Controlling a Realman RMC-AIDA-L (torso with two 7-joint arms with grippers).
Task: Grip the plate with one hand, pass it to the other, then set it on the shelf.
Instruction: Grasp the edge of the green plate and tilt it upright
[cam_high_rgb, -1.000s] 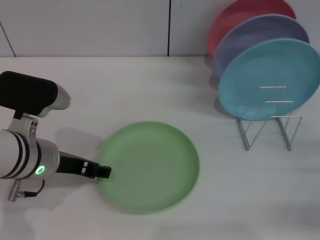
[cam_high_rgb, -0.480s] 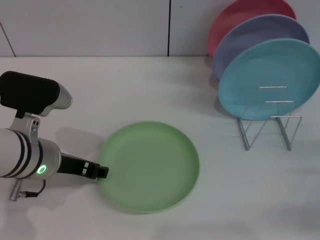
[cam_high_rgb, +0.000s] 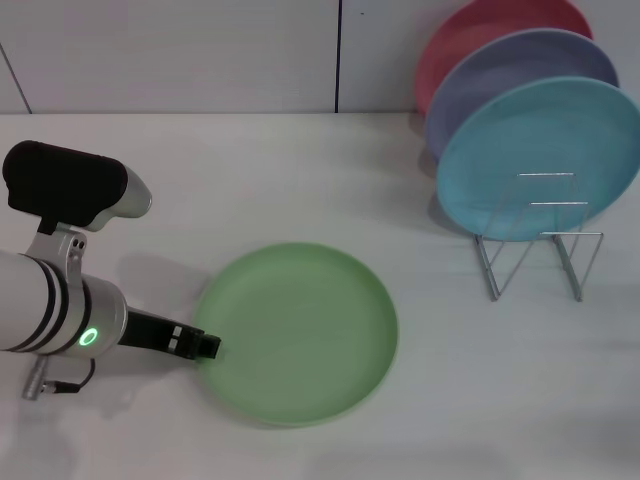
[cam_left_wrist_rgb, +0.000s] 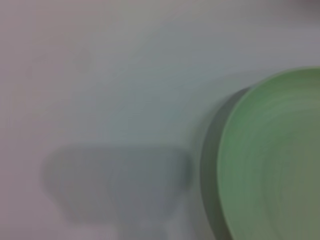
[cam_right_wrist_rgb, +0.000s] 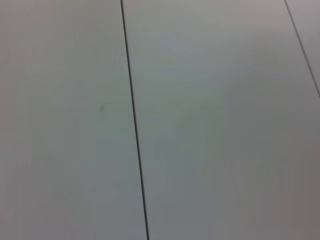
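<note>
The round matte plastic plate (cam_high_rgb: 297, 334) is plain light green on the white counter (cam_high_rgb: 300, 180); the left end effector (cam_high_rgb: 207, 346) at its rim is black, its silver-white arm black-banded with a green glowing ring; in the thin silver wire rack (cam_high_rgb: 538, 240) stand turquoise-blue (cam_high_rgb: 540, 150), lavender (cam_high_rgb: 515, 65) and pinkish-red (cam_high_rgb: 480, 25) plates.

The head camera looks forward and down across a white table (cam_high_rgb: 300, 180), taking in the light green plate (cam_high_rgb: 296, 333), the wire rack (cam_high_rgb: 540, 245) at far right and the left arm at the near left. The left wrist camera sits low and close, sharing only the plate (cam_left_wrist_rgb: 272, 160) edge and the table (cam_left_wrist_rgb: 100, 75) beside it. The right wrist camera faces a seamed grey panel (cam_right_wrist_rgb: 210, 120) alone.
</note>
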